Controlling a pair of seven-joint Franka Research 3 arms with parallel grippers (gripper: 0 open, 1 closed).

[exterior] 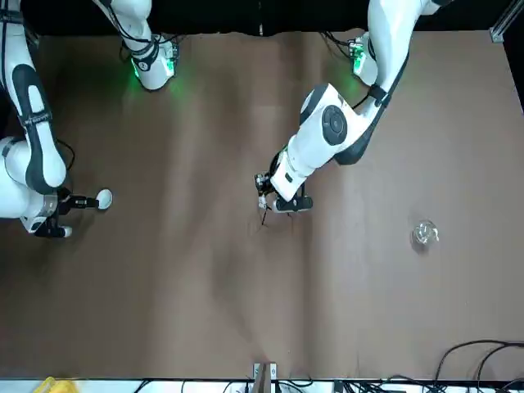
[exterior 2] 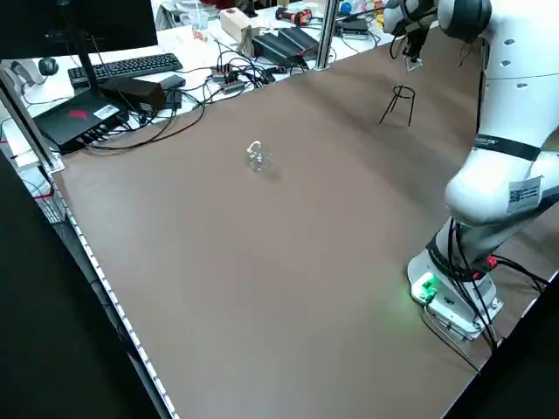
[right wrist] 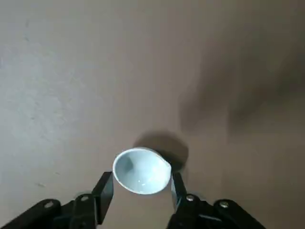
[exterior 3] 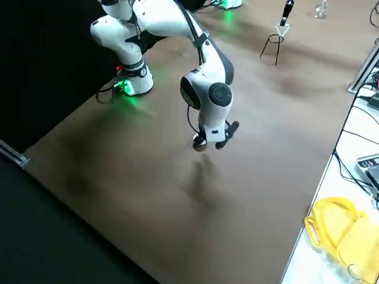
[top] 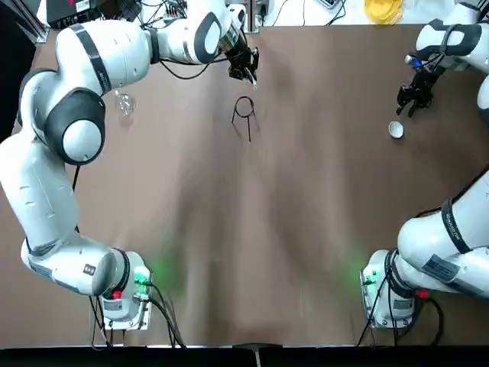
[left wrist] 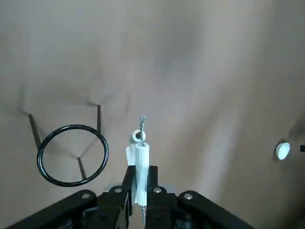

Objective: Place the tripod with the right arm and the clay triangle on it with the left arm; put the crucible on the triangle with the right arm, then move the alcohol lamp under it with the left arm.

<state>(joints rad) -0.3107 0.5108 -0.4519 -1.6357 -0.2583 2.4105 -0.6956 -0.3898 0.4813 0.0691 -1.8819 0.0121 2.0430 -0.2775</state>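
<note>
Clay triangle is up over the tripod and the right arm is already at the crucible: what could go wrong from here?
1. The clay triangle hangs edge-on in the left gripper, beside the tripod ring, not over it; released now, it would likely miss.
2. The thin-legged tripod may tip if nudged.
3. The right gripper has its fingers open above the crucible; an early placement finds no triangle.

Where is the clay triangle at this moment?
The left gripper holds the clay triangle edge-on in the air, above the tripod and not yet on its ring.
</note>
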